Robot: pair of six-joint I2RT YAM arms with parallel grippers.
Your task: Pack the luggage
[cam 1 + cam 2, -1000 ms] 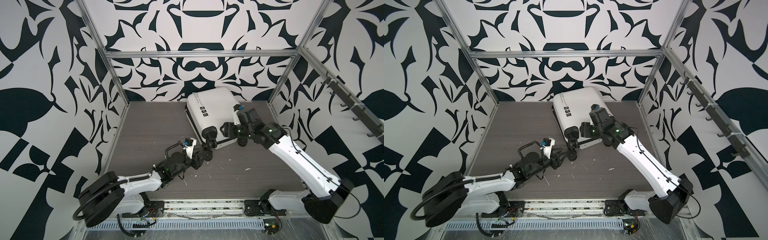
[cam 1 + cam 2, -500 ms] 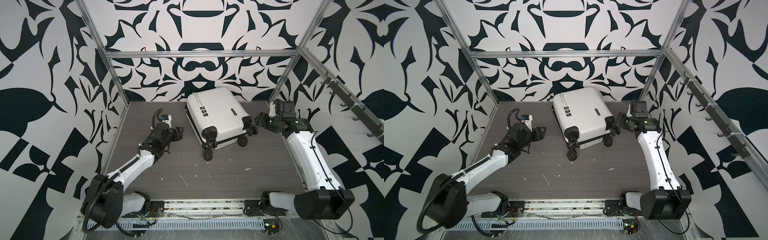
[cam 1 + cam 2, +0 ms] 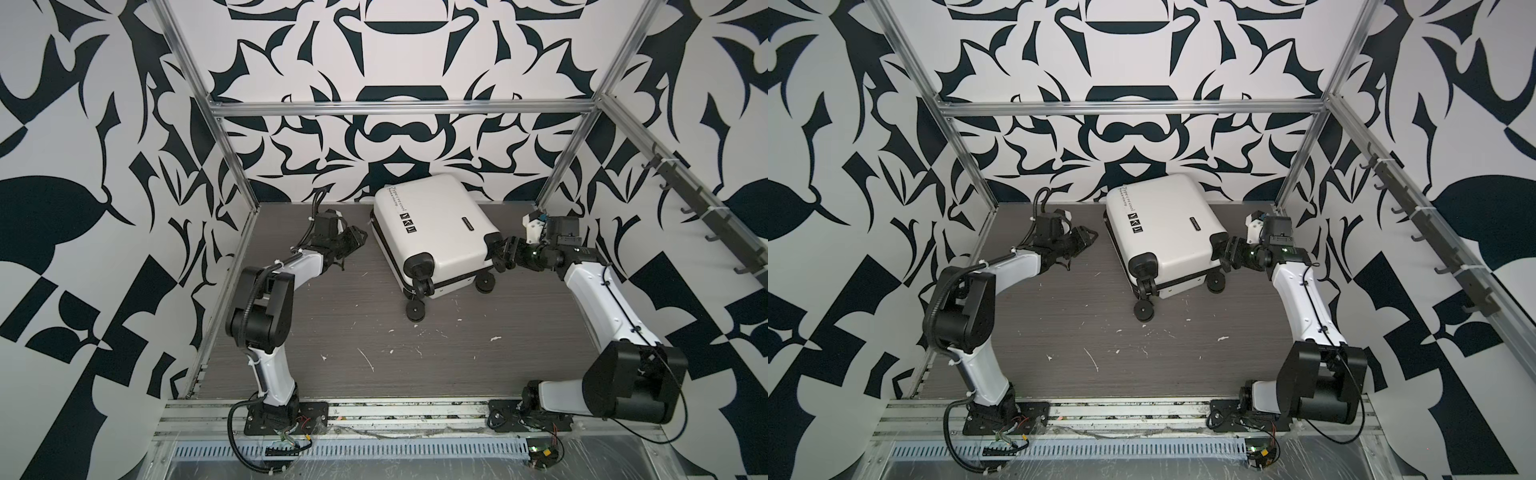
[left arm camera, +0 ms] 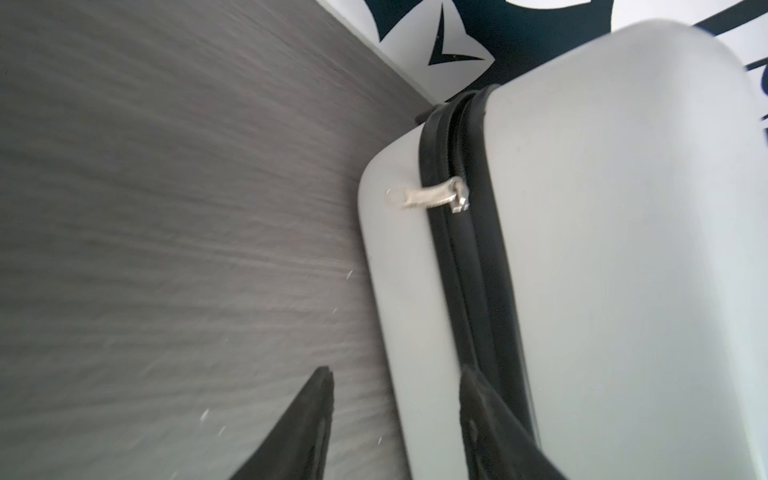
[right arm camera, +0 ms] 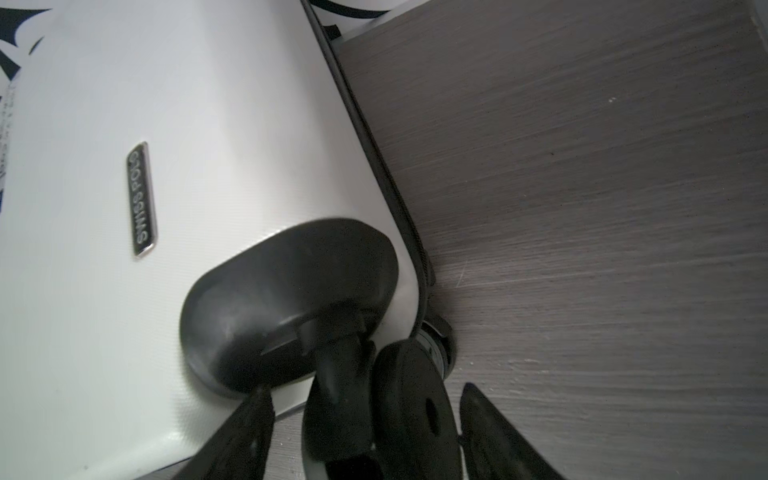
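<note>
The luggage (image 3: pixel 432 224) (image 3: pixel 1163 224) lies closed on its side at the back middle of the table, its wheels toward the front. My left gripper (image 3: pixel 360 236) (image 3: pixel 1091 236) hovers open just off its left side. In the left wrist view the luggage (image 4: pixel 602 249) shows its black zipper seam and a silver zipper pull (image 4: pixel 428 197) ahead of the left gripper (image 4: pixel 397 370), which holds nothing. My right gripper (image 3: pixel 500 255) (image 3: pixel 1225 255) is at the luggage's right front corner. In the right wrist view this gripper (image 5: pixel 365 388) is open and straddles a black spinner wheel (image 5: pixel 415 407) of the luggage (image 5: pixel 208 124), with gaps on both sides.
The grey wood-grain table (image 3: pixel 415 365) carries small white flecks. Aluminium frame posts (image 3: pixel 232 166) stand at the back corners against patterned walls. A rail of black hooks (image 3: pixel 706 216) runs along the right wall. Another luggage wheel (image 3: pixel 415 309) sticks out toward the front.
Both arms have left the luggage's front edge and swung out to its sides. The left gripper has closed in on the zipper side, the right gripper on the right front wheel.
</note>
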